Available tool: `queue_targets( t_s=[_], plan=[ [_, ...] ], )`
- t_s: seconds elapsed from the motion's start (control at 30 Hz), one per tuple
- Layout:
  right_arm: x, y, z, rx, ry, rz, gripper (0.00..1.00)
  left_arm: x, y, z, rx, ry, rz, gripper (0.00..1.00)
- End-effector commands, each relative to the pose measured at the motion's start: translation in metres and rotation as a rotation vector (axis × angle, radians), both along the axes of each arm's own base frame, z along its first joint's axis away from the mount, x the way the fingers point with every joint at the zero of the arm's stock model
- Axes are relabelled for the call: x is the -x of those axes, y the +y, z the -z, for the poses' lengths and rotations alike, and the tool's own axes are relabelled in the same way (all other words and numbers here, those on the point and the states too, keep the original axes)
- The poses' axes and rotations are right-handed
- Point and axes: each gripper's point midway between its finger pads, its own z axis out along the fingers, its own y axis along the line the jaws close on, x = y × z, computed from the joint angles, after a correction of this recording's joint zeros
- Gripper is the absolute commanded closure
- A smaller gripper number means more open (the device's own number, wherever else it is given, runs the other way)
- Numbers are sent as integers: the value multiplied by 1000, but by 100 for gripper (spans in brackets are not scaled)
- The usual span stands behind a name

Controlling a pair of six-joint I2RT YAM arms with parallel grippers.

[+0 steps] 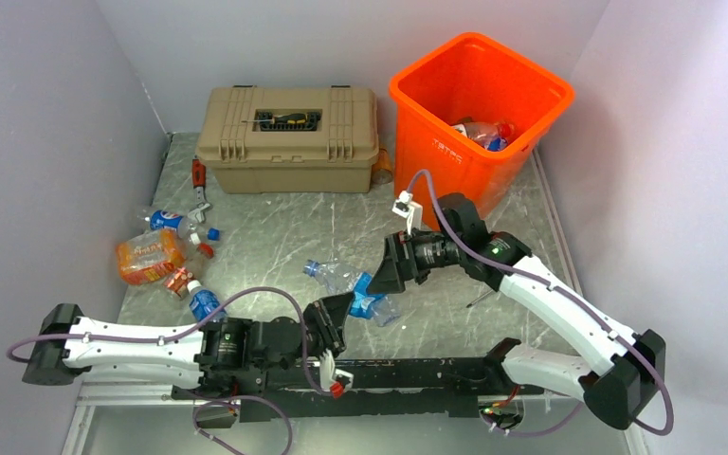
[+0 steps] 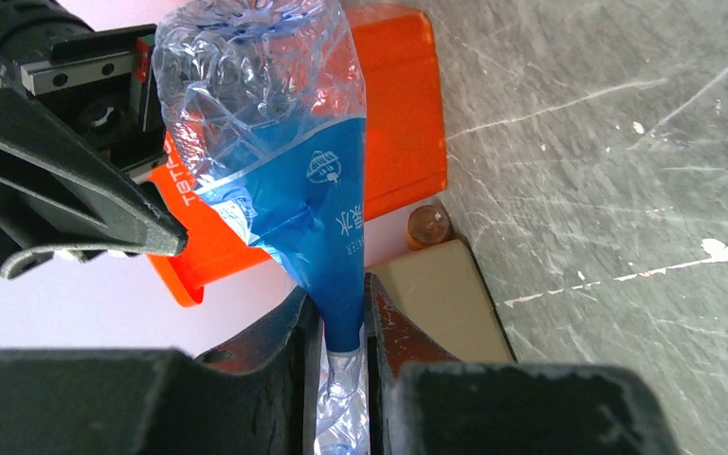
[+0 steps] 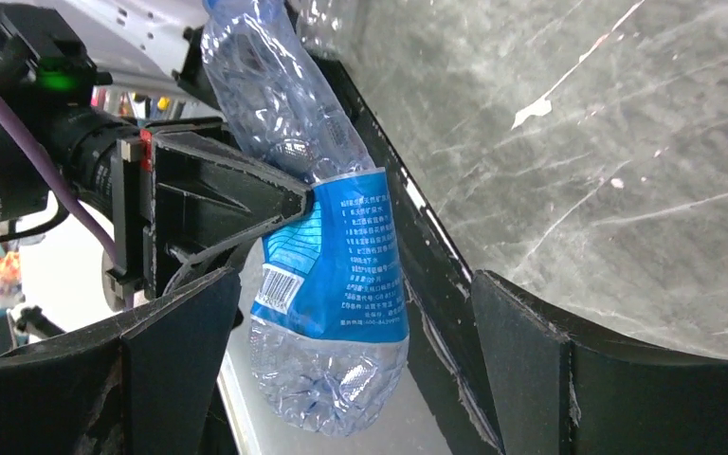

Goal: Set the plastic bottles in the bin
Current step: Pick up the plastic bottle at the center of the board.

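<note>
Left hand [image 2: 344,313]: I see it pinched tight on the crushed blue-label bottle [image 2: 313,190], at the middle of the bench [image 1: 275,223].
Right hand [image 3: 355,313]: fingers spread wide, straddling that same bottle.
Bin [image 1: 417,104]: back right, some bottles [image 1: 483,133] inside.
Around: tan toolbox [image 1: 289,152] just left of the bin; loose bottles [image 1: 166,256] by the bench's left edge.

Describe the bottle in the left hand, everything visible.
The bottle is clear thin plastic, badly crushed and creased, with a blue label carrying white print and a barcode. The left hand is shut on it, pinching the flattened label end. The right hand is open, straddling it without gripping. It hangs between the two hands over the table; whether it touches the table is unclear.
</note>
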Motion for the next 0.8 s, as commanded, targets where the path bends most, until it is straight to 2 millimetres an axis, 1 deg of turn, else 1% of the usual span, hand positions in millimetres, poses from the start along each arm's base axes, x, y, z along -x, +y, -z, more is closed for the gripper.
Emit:
queue_targets(
  t_s=[0.0,0.17,0.23,0.3,0.4,0.43,0.5,0.53,0.57,0.6,0.67,0.7,0.77],
  plan=[
    [20,1,7,-3,30,-107,3,2,2,-2,-37,-55,-18,100],
    [32,4,26,-26,115,-138,3,8,0,-3,-42,-77,-8,100],
    [37,9,26,-62,136,-153,3,11,-1,-7,-34,-85,-3,100],
    [37,12,24,-92,138,-147,3,14,-3,-10,-28,-91,5,100],
    [33,19,15,-164,138,-115,9,18,-8,-14,-16,-92,19,100],
    [32,22,10,-195,129,-113,12,20,-9,-13,-19,-91,25,100],
    [30,26,5,-233,129,-105,21,22,-11,-14,-21,-93,31,100],
    [28,27,5,-241,128,-92,23,23,-12,-14,-20,-93,35,100],
    [25,27,6,-242,126,-73,24,25,-13,-15,-20,-93,41,100],
    [21,29,1,-263,98,-63,23,27,-15,-20,4,-91,46,100],
    [15,29,-7,-287,56,-29,19,32,-18,-21,7,-88,59,100],
    [11,30,-11,-301,36,-13,18,35,-20,-22,9,-86,67,100],
    [8,32,-20,-328,18,-7,19,41,-23,-22,11,-84,82,100]
  ],
)
